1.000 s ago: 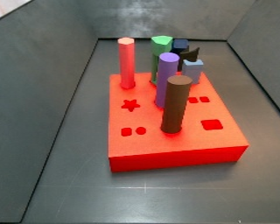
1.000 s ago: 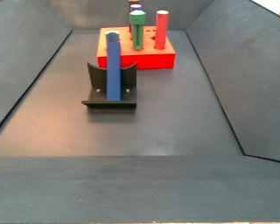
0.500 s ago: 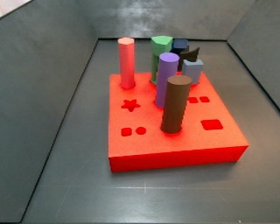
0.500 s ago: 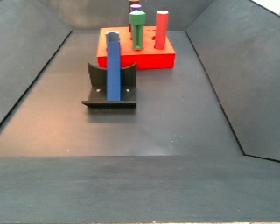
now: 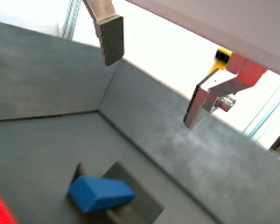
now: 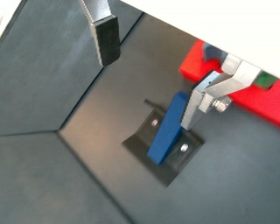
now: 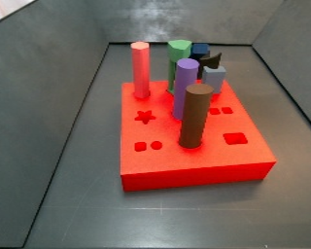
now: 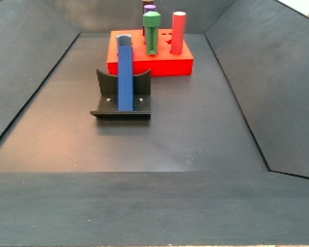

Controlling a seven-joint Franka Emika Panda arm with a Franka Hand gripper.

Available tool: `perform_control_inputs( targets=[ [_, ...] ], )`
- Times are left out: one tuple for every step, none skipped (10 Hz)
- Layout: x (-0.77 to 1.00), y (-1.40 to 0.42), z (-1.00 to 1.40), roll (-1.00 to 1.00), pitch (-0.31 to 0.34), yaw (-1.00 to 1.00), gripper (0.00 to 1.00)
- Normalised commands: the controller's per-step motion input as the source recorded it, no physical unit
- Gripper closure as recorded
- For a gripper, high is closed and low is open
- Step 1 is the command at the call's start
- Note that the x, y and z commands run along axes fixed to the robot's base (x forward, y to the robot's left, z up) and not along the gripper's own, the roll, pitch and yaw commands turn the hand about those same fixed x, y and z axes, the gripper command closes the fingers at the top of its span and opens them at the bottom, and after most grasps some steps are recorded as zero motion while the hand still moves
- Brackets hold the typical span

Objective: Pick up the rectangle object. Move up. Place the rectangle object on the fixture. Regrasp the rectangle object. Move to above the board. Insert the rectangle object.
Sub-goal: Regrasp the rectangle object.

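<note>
Hovering high above the floor, the gripper (image 6: 160, 61) shows only in the wrist views, its fingers (image 5: 112, 39) spread wide with nothing between them. Below it the rectangle object (image 8: 124, 73) stands upright against the fixture (image 8: 108, 104), presumably parked there so it can be regrasped at a better hold. Farther back, the board (image 8: 178, 66) waits with its pegs.
</note>
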Motion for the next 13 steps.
perform_control_inputs(
  targets=[
    [0.11, -0.05, -0.01, 1.00, 0.176, 0.17, 0.00],
    [0.11, -0.05, -0.01, 0.91, 0.181, 0.20, 0.00],
    [0.11, -0.05, -0.01, 0.73, 0.166, 0.20, 0.00],
    [0.11, -0.06, -0.01, 0.48, 0.134, 0.22, 0.00],
    [0.11, -0.05, -0.01, 0.33, 0.109, 0.22, 0.00],
    [0.10, -0.04, 0.00, 0.22, 0.064, 0.22, 0.00],
    [0.09, -0.05, -0.01, 0.19, 0.033, 0.21, 0.00],
    [0.03, 0.04, -1.00, 0.24, 0.053, 0.22, 0.00],
    [0.04, 0.04, -1.00, 0.24, 0.038, 0.19, 0.00],
    [0.05, 0.04, -1.00, 0.21, 0.000, 0.17, 0.00],
    [0.06, 0.03, -1.00, 0.17, -0.024, 0.15, 0.00],
    [0.07, 0.02, -1.00, 0.14, -0.046, 0.13, 0.00],
    [0.08, 0.02, -1.00, 0.12, -0.064, 0.11, 0.00]
  ],
)
